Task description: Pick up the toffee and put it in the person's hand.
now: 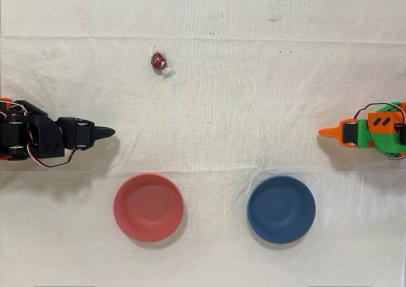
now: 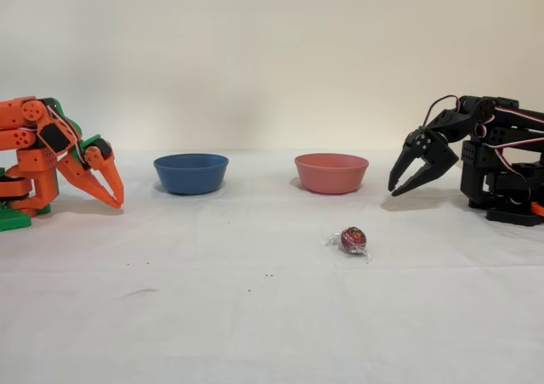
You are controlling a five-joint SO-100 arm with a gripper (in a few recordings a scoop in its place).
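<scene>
The toffee point(image 1: 158, 61) is a small round candy in a shiny dark red wrapper with clear twisted ends. It lies alone on the white cloth, toward the back in the overhead view and toward the front in the fixed view point(image 2: 353, 240). My black gripper point(image 1: 109, 133) rests at the left edge of the overhead view, well apart from the toffee, its fingertips together with nothing between them. From the fixed view, the gripper point(image 2: 397, 189) hangs tip-down just above the cloth at the right. The person's hand is out of view.
A red bowl point(image 1: 148, 207) and a blue bowl point(image 1: 281, 209) stand side by side on the cloth, both empty; in the fixed view the red bowl point(image 2: 331, 172) is close to my gripper, the blue bowl point(image 2: 190, 172) further left. The idle orange arm point(image 1: 371, 131) sits opposite.
</scene>
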